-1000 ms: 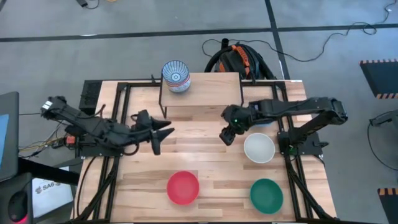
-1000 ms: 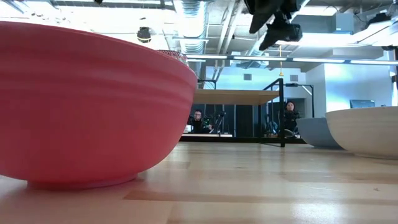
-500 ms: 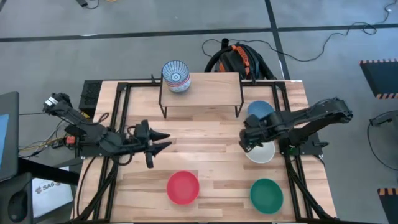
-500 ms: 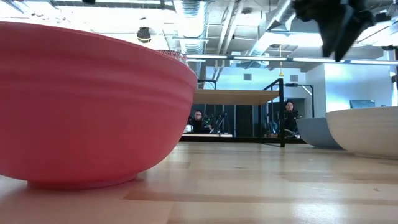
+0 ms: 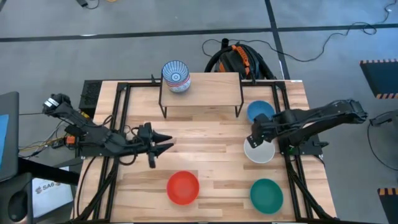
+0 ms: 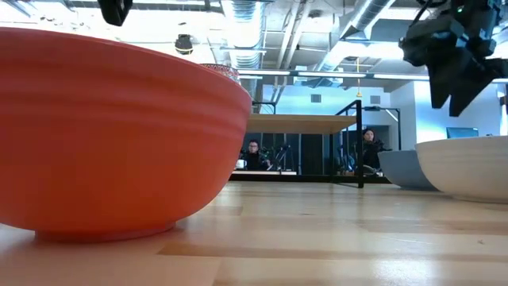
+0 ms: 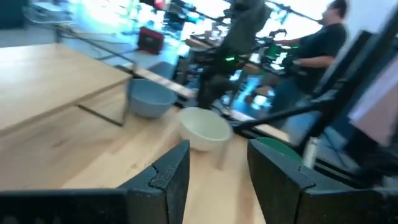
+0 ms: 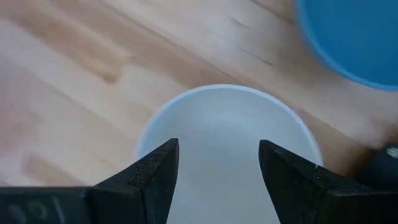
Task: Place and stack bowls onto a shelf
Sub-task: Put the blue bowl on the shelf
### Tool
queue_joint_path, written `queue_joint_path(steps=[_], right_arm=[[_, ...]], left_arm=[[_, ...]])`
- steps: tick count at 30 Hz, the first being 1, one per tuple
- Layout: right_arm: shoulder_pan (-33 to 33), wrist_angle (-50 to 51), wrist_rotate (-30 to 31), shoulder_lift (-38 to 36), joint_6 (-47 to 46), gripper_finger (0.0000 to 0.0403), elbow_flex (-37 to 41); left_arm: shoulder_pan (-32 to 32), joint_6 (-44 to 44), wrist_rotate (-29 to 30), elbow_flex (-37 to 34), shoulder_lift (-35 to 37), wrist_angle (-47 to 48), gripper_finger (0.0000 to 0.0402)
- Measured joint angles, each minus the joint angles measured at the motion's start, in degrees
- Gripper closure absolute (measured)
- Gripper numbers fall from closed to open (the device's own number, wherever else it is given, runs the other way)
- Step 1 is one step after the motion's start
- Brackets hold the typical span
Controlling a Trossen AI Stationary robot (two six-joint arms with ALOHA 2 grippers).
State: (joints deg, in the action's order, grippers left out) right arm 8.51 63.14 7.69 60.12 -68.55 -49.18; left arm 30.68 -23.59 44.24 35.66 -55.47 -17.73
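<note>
Hovering directly over the white bowl [image 5: 259,150], right gripper [image 5: 255,132] with jaws spread and nothing between them; seen from the right wrist, both dark fingers [image 8: 151,176] framing the bowl's open mouth from above, both tips inside the rim. So: down and across to the rim for the coming grasp, only a short sideways reach called for. Being round, no long axis to line up with, any point on the rim equally good.

Just beside the white bowl toward the table's far edge, the blue bowl [image 5: 260,111], near enough to brush on the way down or up. Near the front right corner, the teal green bowl [image 5: 266,193], well apart. At the front edge toward the middle, the red bowl [image 5: 183,187].

Against the far edge, the shelf [image 5: 200,88], carrying the blue-and-white patterned bowl [image 5: 176,76] at its left end; rest of the board bare, plenty of room to the right of it. From white bowl to shelf, open tabletop apart from the blue bowl.

Waiting at the table's left side, left gripper [image 5: 163,145], unclenched and empty, closer to the red bowl than the right one
</note>
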Motion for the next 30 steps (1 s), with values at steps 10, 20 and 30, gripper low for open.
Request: queue_joint_path(steps=[10, 20, 30], right_arm=[[-7.5, -0.3, -5.9, -5.7, 14.7, 0.0154, 0.6], [-14.2, -2.1, -10.4, -6.1, 24.4, 0.0154, 1.7], [-16.0, -3.8, -7.3, -9.9, 24.0, 0.0154, 9.8]], left_arm=[[-12.0, 3.6, -9.0, 0.0, -6.0, -7.8, 0.0258], [-16.8, 1.4, -14.4, 0.0, -16.5, -18.2, 0.0258], [-16.7, -6.7, -15.3, 0.1, -25.5, -24.2, 0.0258]])
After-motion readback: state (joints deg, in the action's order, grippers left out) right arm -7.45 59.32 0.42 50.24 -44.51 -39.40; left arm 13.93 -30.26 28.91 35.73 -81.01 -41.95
